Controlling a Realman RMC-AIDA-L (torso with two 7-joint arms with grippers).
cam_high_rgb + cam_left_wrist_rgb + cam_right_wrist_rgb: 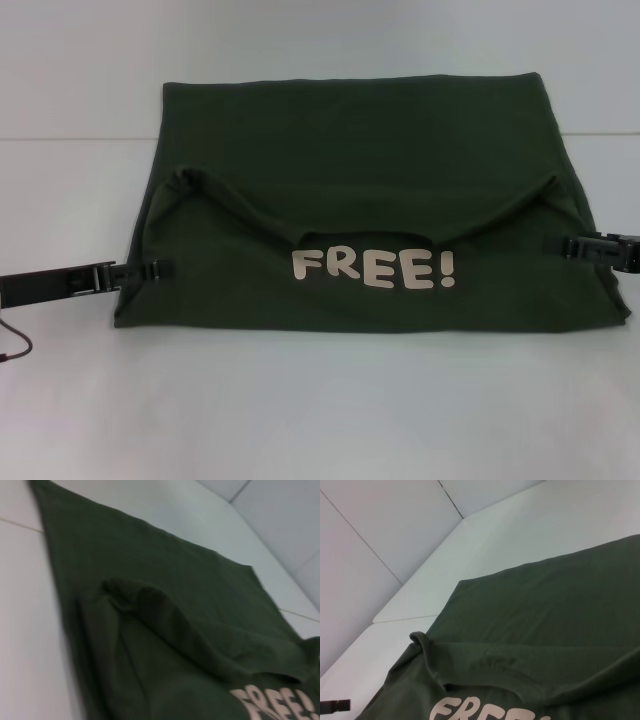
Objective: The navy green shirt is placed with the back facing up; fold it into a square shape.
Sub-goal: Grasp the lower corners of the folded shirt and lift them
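Shirt between both pincers

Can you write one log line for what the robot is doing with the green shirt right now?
navy green shirt: part-folded, FREE! side showing | left gripper: at shirt's left edge | right gripper: at right edge | table: white

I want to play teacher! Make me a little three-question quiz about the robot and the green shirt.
1. True or false: the shirt lies flat and unfolded.
2. What word shows on it?
3. Where is each end effector? A) both above the middle B) one at each side edge C) both off the table

Key:
1. False; a layer is folded over toward the back.
2. FREE!
3. B; the left end effector is at the left edge, the right end effector at the right edge.
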